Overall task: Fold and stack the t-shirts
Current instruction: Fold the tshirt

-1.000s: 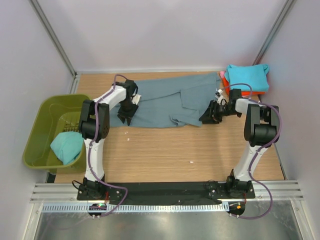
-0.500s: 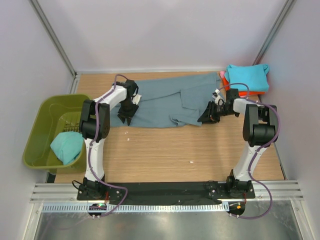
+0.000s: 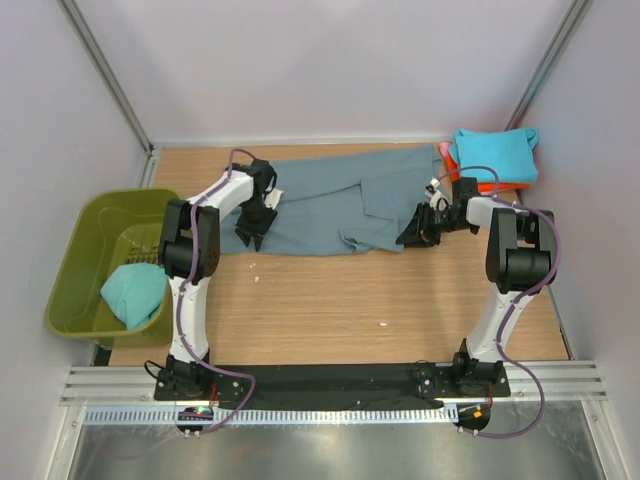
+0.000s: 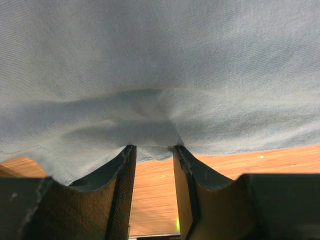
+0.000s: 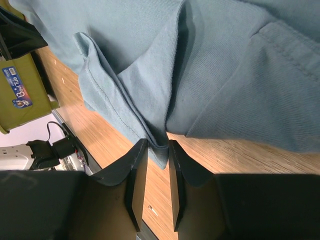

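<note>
The large slate blue-grey t-shirt [image 3: 330, 200] lies spread across the far part of the table. My left gripper [image 3: 250, 232] sits at its near left edge; in the left wrist view the left gripper [image 4: 152, 147] has the hem of the shirt [image 4: 160, 65] puckered between its tips. My right gripper [image 3: 412, 232] is at the shirt's near right side, and in the right wrist view the right gripper [image 5: 156, 145] is closing on a folded edge of the shirt [image 5: 215, 65]. A turquoise tee [image 3: 493, 155] tops orange and pink ones at the far right corner. Another turquoise tee [image 3: 133, 292] lies in the tub.
The olive-green plastic tub [image 3: 75, 250] stands at the table's left edge, beside the left arm. It also shows at the left of the right wrist view [image 5: 20, 85]. Side walls stand close on both sides. Bare wood lies between the shirt and the arm bases.
My right gripper has shifted slightly left with the shirt's edge in it. The left arm has not moved.
</note>
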Tool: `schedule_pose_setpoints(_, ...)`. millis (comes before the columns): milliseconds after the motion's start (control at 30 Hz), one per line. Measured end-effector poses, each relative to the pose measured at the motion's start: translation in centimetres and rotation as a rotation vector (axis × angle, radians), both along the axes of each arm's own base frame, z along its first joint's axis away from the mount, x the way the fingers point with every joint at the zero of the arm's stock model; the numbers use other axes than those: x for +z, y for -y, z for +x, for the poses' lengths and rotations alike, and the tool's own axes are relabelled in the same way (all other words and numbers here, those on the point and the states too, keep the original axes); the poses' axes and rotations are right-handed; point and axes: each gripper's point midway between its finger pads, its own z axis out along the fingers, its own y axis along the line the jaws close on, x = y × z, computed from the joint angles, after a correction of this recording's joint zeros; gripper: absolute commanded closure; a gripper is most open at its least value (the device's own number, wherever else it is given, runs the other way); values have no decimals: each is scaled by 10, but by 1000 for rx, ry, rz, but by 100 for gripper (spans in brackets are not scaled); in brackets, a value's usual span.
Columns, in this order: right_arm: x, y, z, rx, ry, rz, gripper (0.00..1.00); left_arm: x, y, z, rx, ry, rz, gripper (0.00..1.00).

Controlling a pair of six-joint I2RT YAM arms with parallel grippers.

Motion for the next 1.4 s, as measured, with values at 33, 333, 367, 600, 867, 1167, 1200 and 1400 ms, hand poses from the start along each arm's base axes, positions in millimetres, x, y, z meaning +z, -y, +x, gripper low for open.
schedule_pose_setpoints(33,0,0,0,0,1,-1,71,0,0,0,0,0,0,62)
schedule_pose_setpoints(333,1,1,-1,2,5,-13,79,0,0,0,0,0,0,62)
schedule_pose_setpoints(367,1,2,-1,3,5,-14,84,0,0,0,0,-1,0,62)
schedule_pose_setpoints(600,6,5,-1,10,13,-42,99,0,0,0,0,-2,1,63)
schedule_pose_setpoints(867,56,17,8,53,171,-142,99,3,-1,-2,-8,25,-7,63)
schedule_pose_setpoints(1167,100,22,5,69,317,-198,99,12,-20,-14,-56,70,58,62)
schedule_pose_setpoints(1200,99,22,4,71,315,-201,99,14,-23,-14,-63,76,68,62)
schedule_pose_setpoints(1400,96,25,2,80,313,-219,99,27,-63,-17,-80,131,159,59)
